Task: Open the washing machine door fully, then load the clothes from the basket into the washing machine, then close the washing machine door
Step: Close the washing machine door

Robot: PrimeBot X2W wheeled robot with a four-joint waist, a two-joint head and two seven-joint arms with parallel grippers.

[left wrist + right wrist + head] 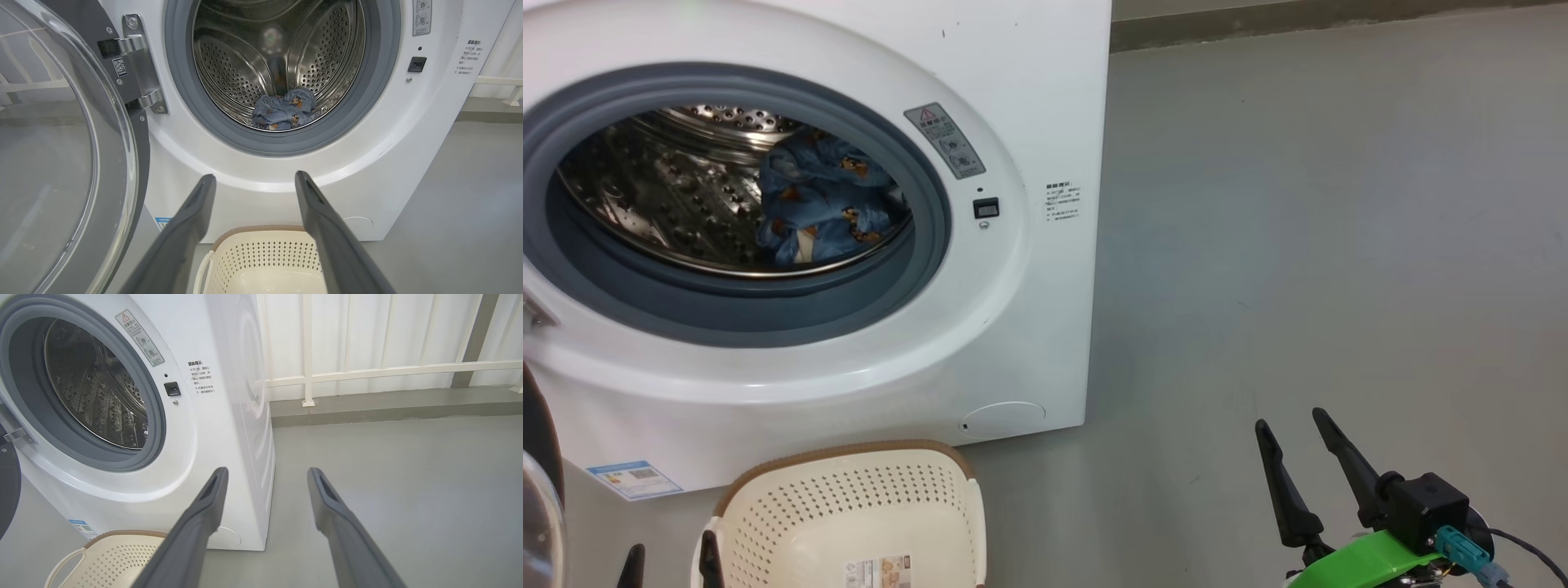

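Landmark: big white front-loading washing machine (1029,327). Low in its perforated steel drum (245,61): soft light-blue bundle of bear-printed clothes (284,108), already loaded. On the floor just in front of the machine: small cream perforated plastic basket with brown woven-look rim (849,451), bare inside but for a label sticker. Swung out from the machine's hinge side: large round door with glossy black rim and bulging clear glass (69,155), standing open. Left gripper (253,179) facing the machine's front, above the basket, fingers spread wide, nothing held. Right gripper (267,473) off the machine's latch-side corner over bare floor, likewise spread and empty. Door likely rigid and fairly heavy, swinging easily on the metal hinge (139,69). Glass and gloss probably slippery, so better pushed flat on the rim far from the hinge than pinched, with a firm last press probably needed at the latch. Hard to make out: door's outer face, handle and free edge cut off, back of the drum dim, no telling whether any cloth sits on the grey rubber gasket (386,81).
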